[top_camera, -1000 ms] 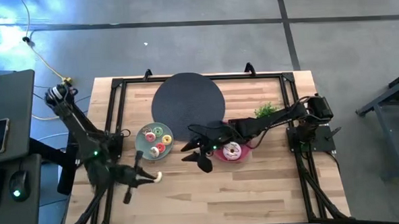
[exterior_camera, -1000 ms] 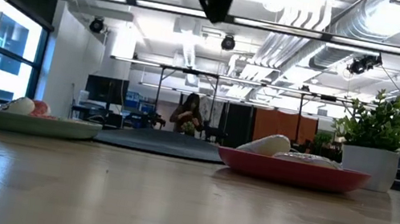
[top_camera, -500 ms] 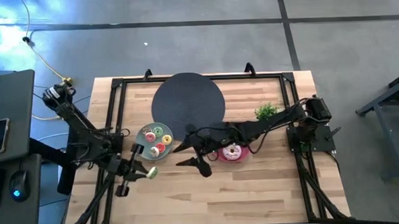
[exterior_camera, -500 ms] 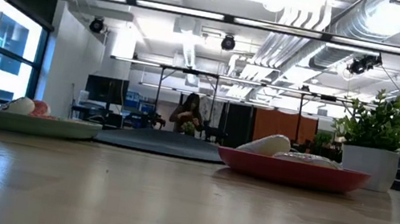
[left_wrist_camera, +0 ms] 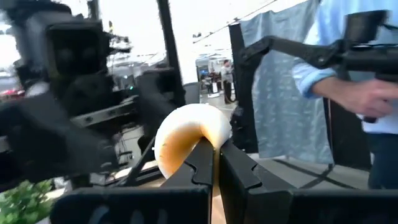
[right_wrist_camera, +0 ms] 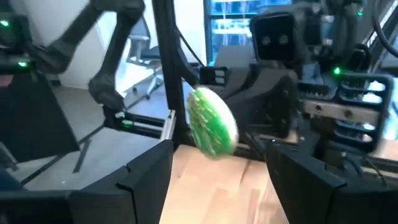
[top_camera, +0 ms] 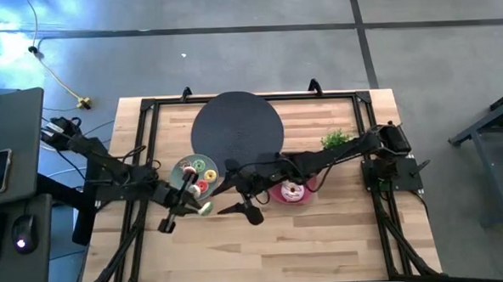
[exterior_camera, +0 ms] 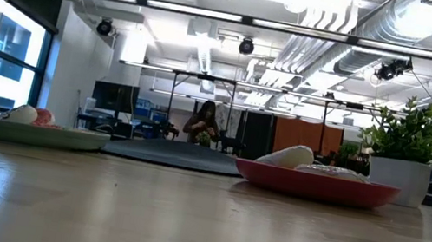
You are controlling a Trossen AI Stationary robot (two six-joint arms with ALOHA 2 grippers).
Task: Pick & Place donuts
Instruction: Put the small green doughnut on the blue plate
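Note:
My left gripper point(top_camera: 197, 206) is shut on a mint-green iced donut point(top_camera: 206, 208), held in the air just in front of the grey-green plate point(top_camera: 182, 180). The left wrist view shows the donut's pale tan underside point(left_wrist_camera: 183, 134). My right gripper point(top_camera: 235, 191) is open and empty, its fingers spread wide and facing the donut from the right, between the two plates. The right wrist view shows the green donut point(right_wrist_camera: 212, 121) ahead, between its open fingers point(right_wrist_camera: 146, 177). Several small donuts lie on the grey-green plate. A pink-iced donut point(top_camera: 293, 190) lies on the pink plate point(top_camera: 279, 197). My left gripper pinches the donut's rim point(left_wrist_camera: 204, 135) between its two fingers. The fingers come level from the table's left. The donut stands on edge beyond the fingers, lifted clear of the table.
A round black mat point(top_camera: 236, 129) lies at the far middle and a small potted plant point(top_camera: 336, 140) at the far right. In the low view the grey-green plate point(exterior_camera: 21, 131), the pink plate point(exterior_camera: 315, 185) and the plant point(exterior_camera: 404, 152) stand on the table. People show in the room beyond.
My left gripper has raised the donut beside the grey-green plate and shifted it slightly toward the far edge. My right gripper has risen out of the low view and shifted a little toward the left.

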